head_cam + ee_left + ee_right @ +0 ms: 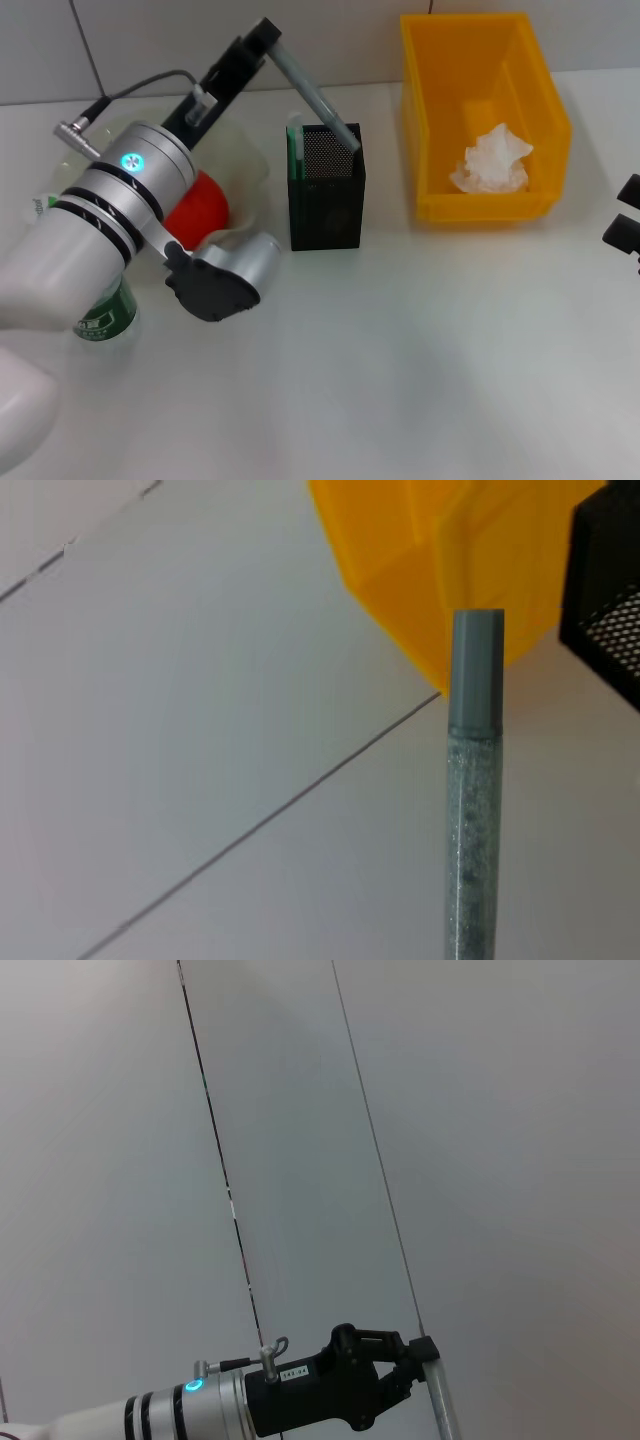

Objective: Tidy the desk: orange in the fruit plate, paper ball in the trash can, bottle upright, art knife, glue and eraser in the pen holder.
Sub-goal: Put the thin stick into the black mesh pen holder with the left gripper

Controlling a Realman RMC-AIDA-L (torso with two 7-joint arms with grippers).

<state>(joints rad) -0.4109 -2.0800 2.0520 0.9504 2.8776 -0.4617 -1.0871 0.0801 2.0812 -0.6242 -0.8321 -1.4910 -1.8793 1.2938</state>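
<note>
L claw [268,40] clamped on glue [318,98], tip above pen holder [326,200]; paper ball [492,162] in trash can [481,118].

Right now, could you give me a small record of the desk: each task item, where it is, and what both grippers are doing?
left gripper: raised behind the pen holder, shut on the glue stick
glue stick: tilted, lower end at the pen holder's mouth
paper ball: inside the yellow trash bin
orange: in the fruit plate
bottle: green label, mostly hidden by the left arm
right gripper: at the desk's right edge, idle
</note>
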